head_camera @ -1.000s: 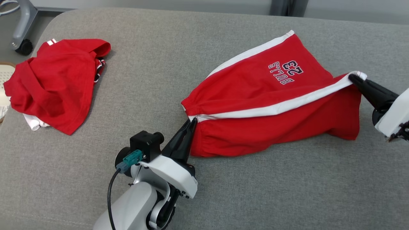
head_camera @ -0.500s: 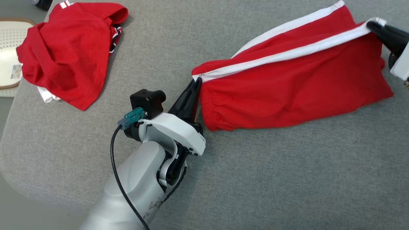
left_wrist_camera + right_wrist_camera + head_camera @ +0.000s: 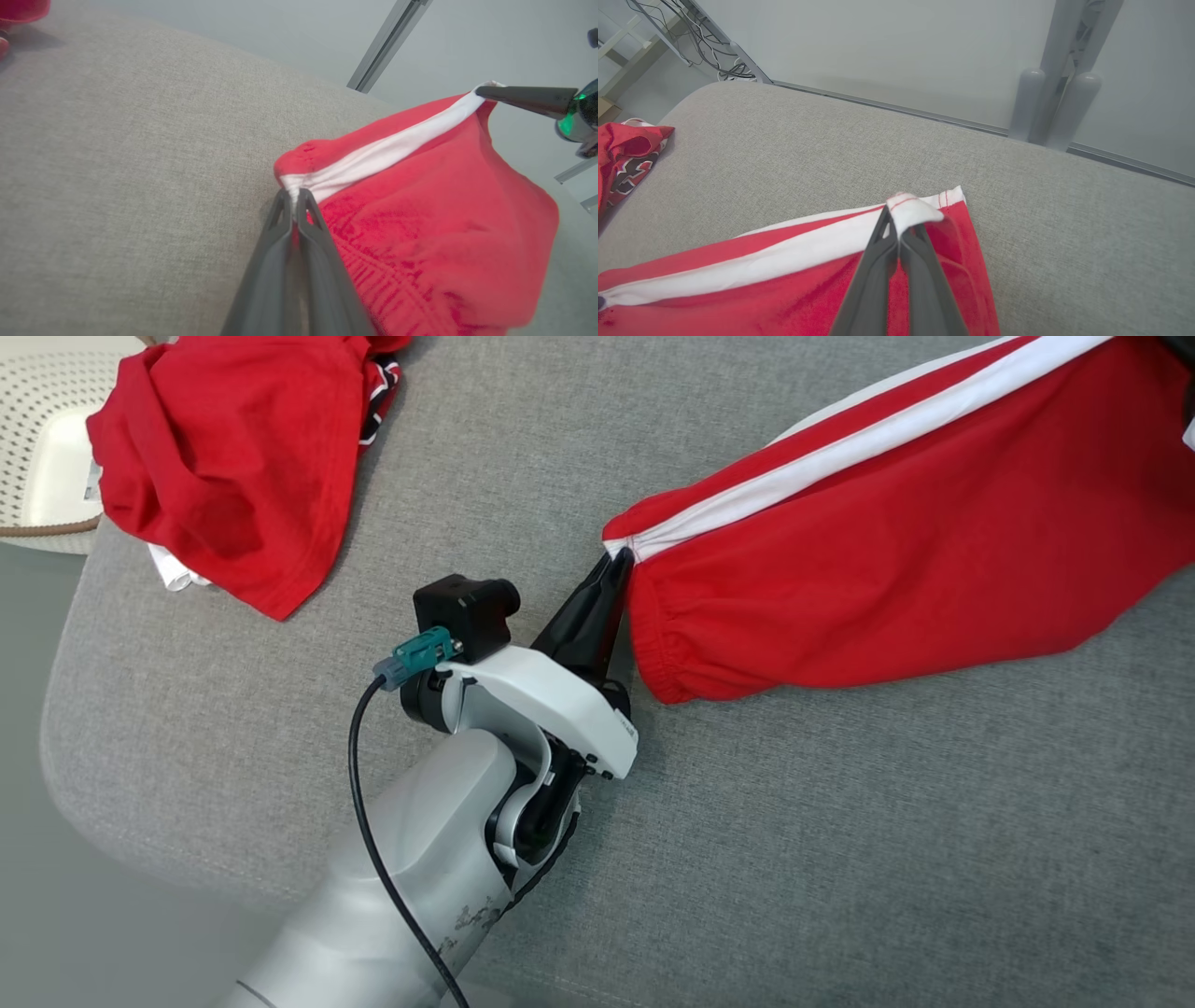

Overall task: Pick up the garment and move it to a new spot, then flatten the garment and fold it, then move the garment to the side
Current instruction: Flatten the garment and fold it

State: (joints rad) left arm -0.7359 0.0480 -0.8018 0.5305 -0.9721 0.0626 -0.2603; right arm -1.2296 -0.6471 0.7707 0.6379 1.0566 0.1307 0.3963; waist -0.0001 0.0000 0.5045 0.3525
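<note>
Holding red shorts (image 3: 887, 551) taut, both jaws clamped.

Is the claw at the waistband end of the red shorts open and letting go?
No, the left claw is pinched shut on the white stripe at the corner of the red shorts.

shorts (image 3: 887, 551) | striped edge (image 3: 840, 455) brought lower | print now hidden

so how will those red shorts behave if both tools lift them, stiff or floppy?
Likely floppy: the red shorts sag between the left tool and right tool, taut only along the white stripe. Probably light: fingertip pinches carry them. Loose hem may drag on the grey cushion.
</note>
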